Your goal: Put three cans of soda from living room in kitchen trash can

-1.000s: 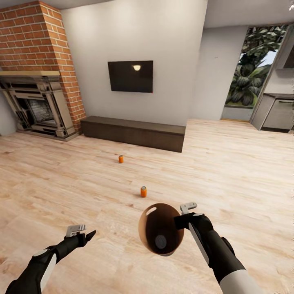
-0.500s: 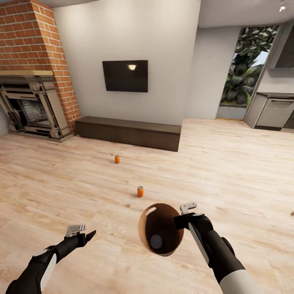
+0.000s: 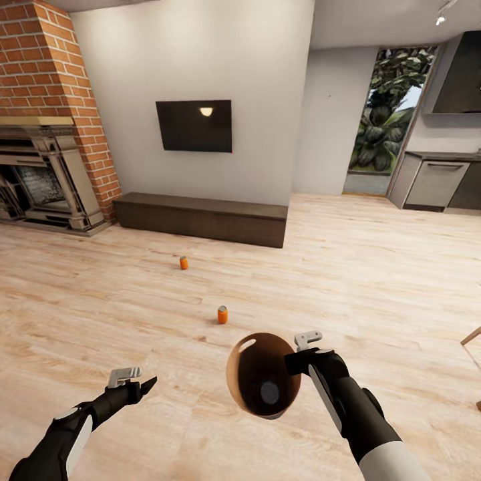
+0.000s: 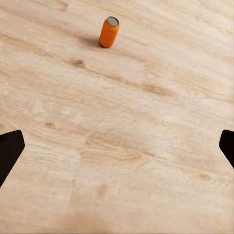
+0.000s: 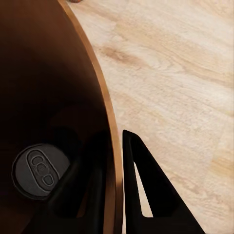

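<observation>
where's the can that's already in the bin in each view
Head view: can in the bin, grey top up, low centre, beside the right gripper.
Left wrist view: not in it.
Right wrist view: grey top deep inside.
Shared landmark: bin's brown rim.

Left tool (image 3: 137,381) spread wide, empty; right tool (image 3: 298,353) clamped — arms forward

Trash can (image 3: 248,381) brown inside, one soda can (image 3: 270,393) within; two orange cans (image 3: 222,314) (image 3: 184,263) upright at 11 o'clock.
</observation>
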`<state>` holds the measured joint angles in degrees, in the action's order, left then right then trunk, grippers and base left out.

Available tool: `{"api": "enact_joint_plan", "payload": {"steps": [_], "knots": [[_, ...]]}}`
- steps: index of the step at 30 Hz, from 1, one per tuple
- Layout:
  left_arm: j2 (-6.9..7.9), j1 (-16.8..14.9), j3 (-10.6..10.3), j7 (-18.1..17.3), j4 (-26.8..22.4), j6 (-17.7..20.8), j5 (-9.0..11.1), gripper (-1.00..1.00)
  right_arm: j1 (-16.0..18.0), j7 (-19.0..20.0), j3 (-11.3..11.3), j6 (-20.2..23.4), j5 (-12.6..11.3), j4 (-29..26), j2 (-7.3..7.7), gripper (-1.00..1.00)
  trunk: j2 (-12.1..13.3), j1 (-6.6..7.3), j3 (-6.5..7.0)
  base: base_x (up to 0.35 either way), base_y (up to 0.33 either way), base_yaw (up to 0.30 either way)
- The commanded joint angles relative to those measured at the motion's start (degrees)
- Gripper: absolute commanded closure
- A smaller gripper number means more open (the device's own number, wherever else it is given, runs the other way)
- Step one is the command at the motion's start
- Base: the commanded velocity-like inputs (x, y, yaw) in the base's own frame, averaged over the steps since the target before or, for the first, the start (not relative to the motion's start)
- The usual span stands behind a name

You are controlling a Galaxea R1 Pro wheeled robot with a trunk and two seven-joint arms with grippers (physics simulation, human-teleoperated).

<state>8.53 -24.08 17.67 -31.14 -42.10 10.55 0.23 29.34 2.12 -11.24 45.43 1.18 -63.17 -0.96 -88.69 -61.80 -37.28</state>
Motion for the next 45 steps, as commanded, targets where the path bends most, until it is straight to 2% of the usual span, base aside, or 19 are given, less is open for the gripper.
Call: {"api": "enact_joint_plan", "payload": {"steps": [1,10,18,45], "knots": [[0.0,0.0,0.0,0.01,0.0,0.0,-0.01,-1.0,0.01,0.25,-0.01,0.0,-0.66,-0.02,-0.01,1.0,0.0,0.0,0.1,0.0,0.0,-0.002],[0.0,-0.01,0.0,-0.01,-0.05,0.0,0.02,-1.0,0.01,0.25,-0.01,0.01,-0.65,-0.02,-0.01,1.0,0.0,0.0,0.88,0.0,0.0,0.0],[0.0,0.0,0.0,-0.01,-0.08,0.0,0.03,-1.0,0.01,0.25,-0.01,0.01,-0.7,-0.02,-0.01,1.0,0.0,0.0,0.98,0.0,0.0,-0.015],[0.0,0.0,0.0,-0.06,-0.17,0.0,0.03,-1.0,0.01,0.25,-0.01,0.01,-0.74,-0.02,-0.01,1.0,0.0,0.0,1.56,0.0,0.0,-0.241]]}}
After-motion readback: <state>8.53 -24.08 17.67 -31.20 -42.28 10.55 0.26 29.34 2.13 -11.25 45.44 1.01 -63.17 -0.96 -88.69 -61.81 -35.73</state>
